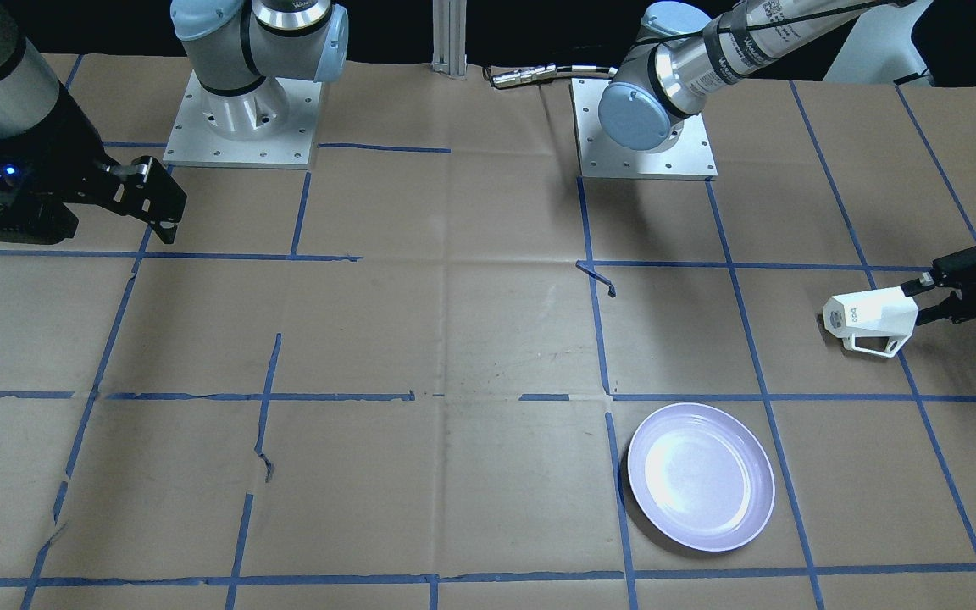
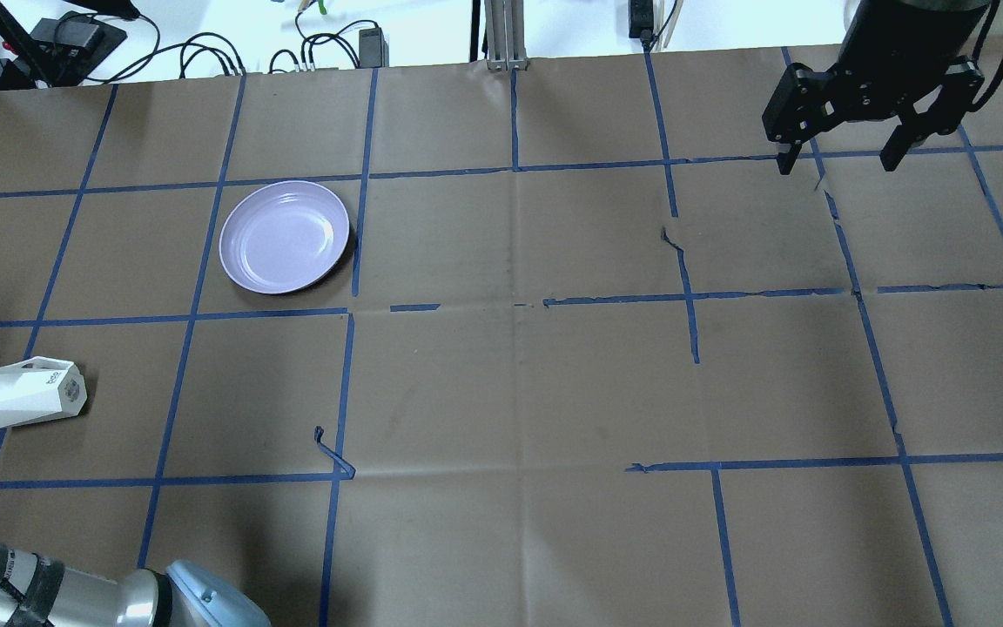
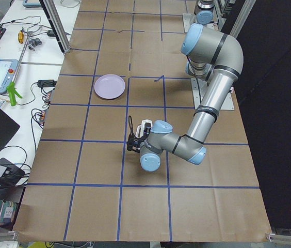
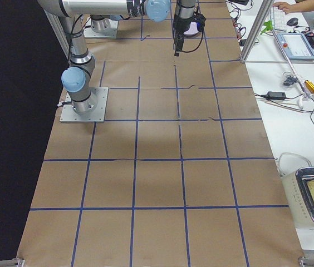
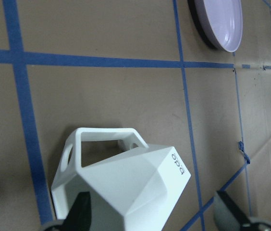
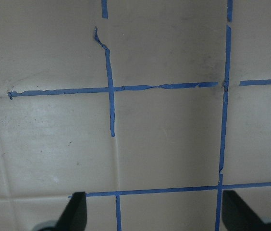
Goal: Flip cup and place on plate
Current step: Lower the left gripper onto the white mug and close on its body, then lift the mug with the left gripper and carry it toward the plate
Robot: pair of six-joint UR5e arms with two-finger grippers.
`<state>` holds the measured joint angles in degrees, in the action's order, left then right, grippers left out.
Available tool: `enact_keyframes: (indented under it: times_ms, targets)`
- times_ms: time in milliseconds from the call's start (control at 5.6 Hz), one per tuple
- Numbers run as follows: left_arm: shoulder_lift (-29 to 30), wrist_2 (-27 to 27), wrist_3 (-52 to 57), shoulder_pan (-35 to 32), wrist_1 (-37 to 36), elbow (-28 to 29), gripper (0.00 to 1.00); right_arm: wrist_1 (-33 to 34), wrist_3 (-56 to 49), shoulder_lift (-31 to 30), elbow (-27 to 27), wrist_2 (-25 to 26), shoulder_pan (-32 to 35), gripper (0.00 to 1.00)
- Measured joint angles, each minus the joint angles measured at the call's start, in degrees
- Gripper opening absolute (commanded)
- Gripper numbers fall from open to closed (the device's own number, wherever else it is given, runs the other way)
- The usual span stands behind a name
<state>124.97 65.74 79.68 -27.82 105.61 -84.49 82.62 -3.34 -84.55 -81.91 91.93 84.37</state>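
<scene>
The white faceted cup [image 1: 869,316] lies on its side on the paper at the robot's far left, its base with the dark marking toward the table's middle and its handle toward the operators' side. It also shows in the overhead view [image 2: 27,394] and the left wrist view [image 5: 126,187]. My left gripper [image 1: 922,298] is low at the cup's rim end. Its fingers stand wide apart, one [image 5: 80,211] against the cup, the other [image 5: 231,211] clear of it. The lavender plate [image 1: 700,476] lies empty farther out. My right gripper [image 2: 839,161] hangs open and empty, far away.
Brown paper with a blue tape grid covers the table [image 2: 519,392]. The two arm bases [image 1: 242,110] stand at the robot's edge. A loose curl of tape [image 2: 332,453] sticks up near the middle. Cables and gear [image 2: 205,48] lie beyond the far edge.
</scene>
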Motion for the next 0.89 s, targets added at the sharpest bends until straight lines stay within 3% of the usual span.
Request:
enact_keyframes:
  times_ms: [179, 357, 893]
  targets:
    - [0.14, -0.43, 2.01, -0.09, 2.03, -0.03, 0.21, 0.0, 0.0, 0.0, 0.0, 0.0, 0.0, 1.0]
    - [0.21, -0.51, 3.86, -0.16, 3.25, -0.05, 0.01, 0.0, 0.0, 0.0, 0.0, 0.0, 0.0, 1.0]
    - [-1.82, -0.93, 4.58, -0.81, 4.29, 0.53, 0.0, 0.0, 0.0, 0.0, 0.0, 0.0, 0.0, 1.0]
